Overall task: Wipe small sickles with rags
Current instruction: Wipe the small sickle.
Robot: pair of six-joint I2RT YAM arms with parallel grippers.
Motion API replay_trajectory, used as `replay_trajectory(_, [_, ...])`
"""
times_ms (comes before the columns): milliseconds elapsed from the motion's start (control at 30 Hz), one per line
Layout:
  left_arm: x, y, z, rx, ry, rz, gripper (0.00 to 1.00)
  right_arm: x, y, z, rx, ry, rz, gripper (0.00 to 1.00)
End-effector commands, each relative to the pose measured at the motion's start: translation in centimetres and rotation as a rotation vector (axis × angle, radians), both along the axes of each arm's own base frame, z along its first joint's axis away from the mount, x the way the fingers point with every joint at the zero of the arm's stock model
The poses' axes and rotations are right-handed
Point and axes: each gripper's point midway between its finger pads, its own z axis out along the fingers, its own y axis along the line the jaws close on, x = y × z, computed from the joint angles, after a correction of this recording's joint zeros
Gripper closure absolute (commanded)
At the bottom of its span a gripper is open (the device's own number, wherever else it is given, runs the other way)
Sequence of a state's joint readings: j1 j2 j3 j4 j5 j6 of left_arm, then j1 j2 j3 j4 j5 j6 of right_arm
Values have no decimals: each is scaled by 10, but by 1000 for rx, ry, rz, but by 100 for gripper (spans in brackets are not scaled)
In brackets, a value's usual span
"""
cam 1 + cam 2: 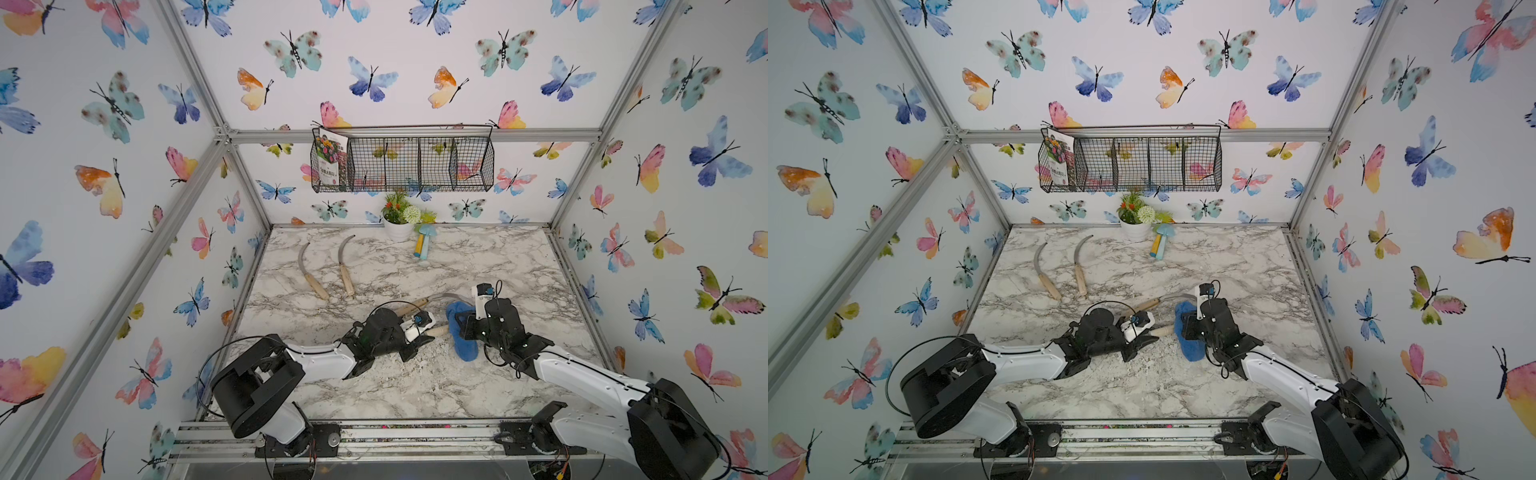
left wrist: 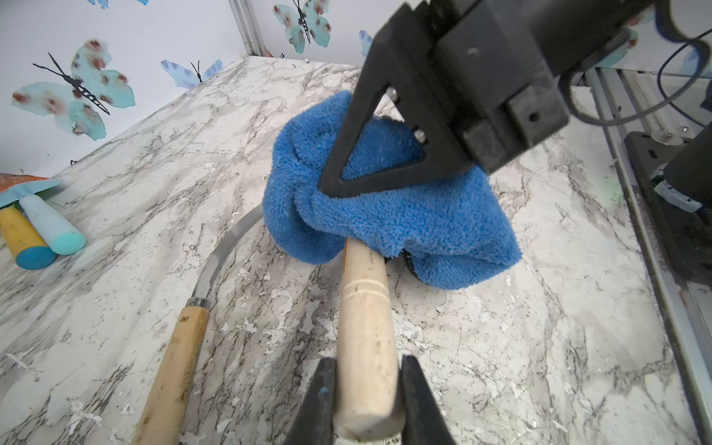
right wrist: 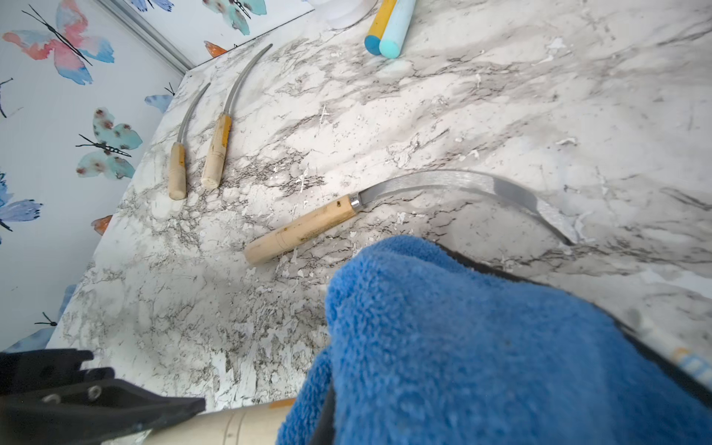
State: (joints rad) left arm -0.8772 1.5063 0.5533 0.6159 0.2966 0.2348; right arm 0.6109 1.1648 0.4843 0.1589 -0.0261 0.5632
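Left wrist: I've got left end effector (image 2: pixel 368 371) clamped on stiff sickle handle (image 2: pixel 364 323), right end effector (image 2: pixel 334 181) clenched on soft rag (image 2: pixel 408 223).

Print on flower packet (image 1: pixel 331 160), in wire basket (image 1: pixel 436 164), unreadable

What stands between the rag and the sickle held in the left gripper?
Nothing visible. The rag, pinched in the right gripper, drapes over that sickle where its handle ends; the left gripper clamps the handle. The blade is hidden beneath.
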Motion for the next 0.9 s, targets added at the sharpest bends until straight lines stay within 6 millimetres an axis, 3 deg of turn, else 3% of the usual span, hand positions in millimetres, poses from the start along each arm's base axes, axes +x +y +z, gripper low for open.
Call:
replay_trajectory(0, [-2,-6,24,-74,-45,-29,100,-5,4,-1,-32,33,45,98])
replay_trajectory(267, [-2,-6,24,-71,-40,-28,100,-40,72,25,9,-14,221,98])
replay_trajectory(433, [-2,-7,23,-69,-37,-29,100,-51,90,28,43,-27,285,98])
replay_trajectory(633, [-2,-6,23,-70,-37,-26,100,-42,69,14,5,-50,184,98])
replay_trajectory(867, [-3,-6,26,-75,-39,-28,100,-10,-1,-23,9,40,30,98])
